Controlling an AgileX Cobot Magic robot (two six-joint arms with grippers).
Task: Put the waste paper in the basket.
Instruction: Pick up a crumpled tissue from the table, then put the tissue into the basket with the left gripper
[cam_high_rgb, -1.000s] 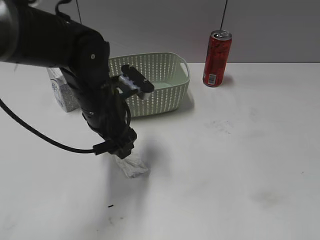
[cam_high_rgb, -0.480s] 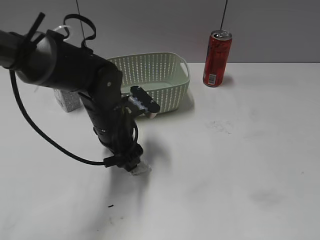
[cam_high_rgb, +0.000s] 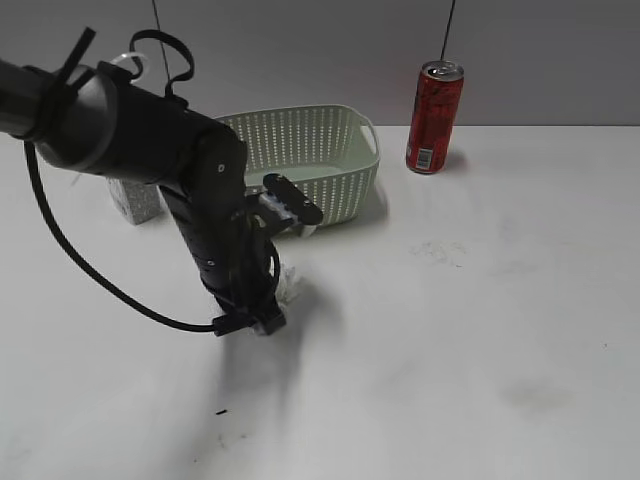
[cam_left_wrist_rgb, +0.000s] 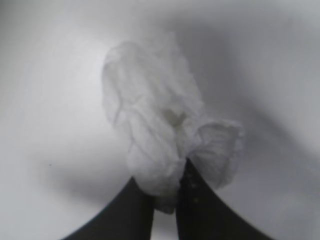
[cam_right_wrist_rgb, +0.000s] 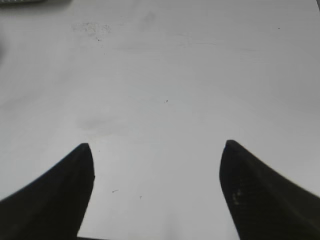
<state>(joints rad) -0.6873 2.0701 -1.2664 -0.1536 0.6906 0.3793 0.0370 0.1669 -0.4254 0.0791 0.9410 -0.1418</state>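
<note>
- Left pincer (cam_left_wrist_rgb: 167, 192) is pinched together on the paper (cam_left_wrist_rgb: 157, 135). In the left wrist view the two dark fingers (cam_left_wrist_rgb: 132, 210) nearly meet, with the near end of the wad squeezed between the tips.
- The wad runs lengthwise straight out ahead of the pincer, so the grip is on one end and the rest sticks out past the tips. It looks loose and floppy, and I'd guess the free end could sag or snag.
- In the exterior view only a bit of the paper (cam_high_rgb: 291, 283) peeks out beside the left pincer (cam_high_rgb: 262, 322), down low at the bench (cam_high_rgb: 480, 330). Can't tell if it's off the surface or touching it.
- The relation that matters: the basket (cam_high_rgb: 335, 185) sits beyond the left pincer, up and back past the arm, near but not touching. So the carry goes away from the camera and over the near rim.
- Right pincer (cam_right_wrist_rgb: 157, 155) is spread wide apart with nothing between the fingers, just bare bench below. It doesn't show in the exterior view, so the left arm is clearly the one placed for this.
- I only see this one wad here. Inside of the basket is only partly hidden by the arm, and it looks empty.
- There's also a can (cam_high_rgb: 434, 117) off past the basket, well clear of the route.
</note>
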